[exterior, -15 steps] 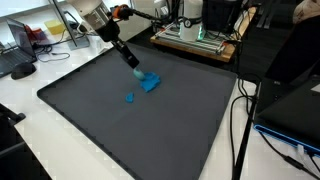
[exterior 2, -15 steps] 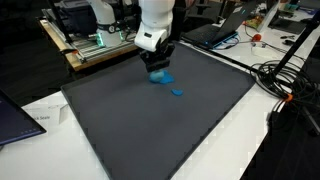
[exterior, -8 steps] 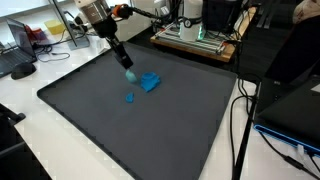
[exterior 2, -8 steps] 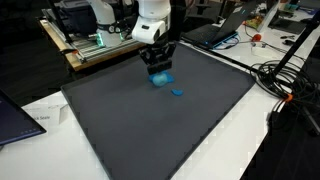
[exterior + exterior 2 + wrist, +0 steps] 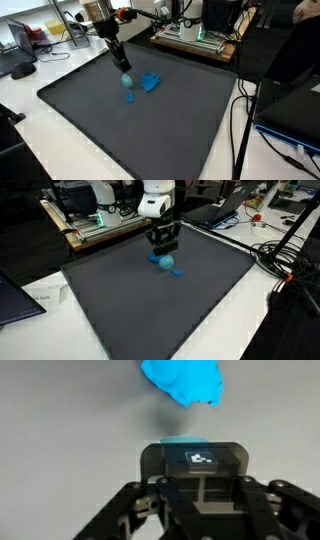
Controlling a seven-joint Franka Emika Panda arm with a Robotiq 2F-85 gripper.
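A black mat (image 5: 150, 130) (image 5: 150, 310) covers the white table. My gripper (image 5: 124, 72) (image 5: 163, 252) (image 5: 190, 448) hangs well above the mat, shut on a small light blue piece (image 5: 125, 79) (image 5: 166, 262) (image 5: 185, 438), of which the wrist view shows only a thin strip past the fingers. A larger bright blue lump (image 5: 151, 82) (image 5: 155, 257) (image 5: 184, 382) lies on the mat below the gripper, off to one side. A small blue bit (image 5: 130, 97) (image 5: 177, 271) lies on the mat a little nearer the front.
A machine on a wooden board (image 5: 195, 32) (image 5: 95, 220) stands behind the mat. A laptop (image 5: 290, 110) and cables (image 5: 240, 115) lie beside it; more cables (image 5: 285, 260) and another laptop (image 5: 15, 295) flank the mat. A yellow container (image 5: 58, 30) sits at the back.
The gripper, still shut on the light blue piece, has moved sideways away from the bright blue lump. The lump and the small bit have stayed put.
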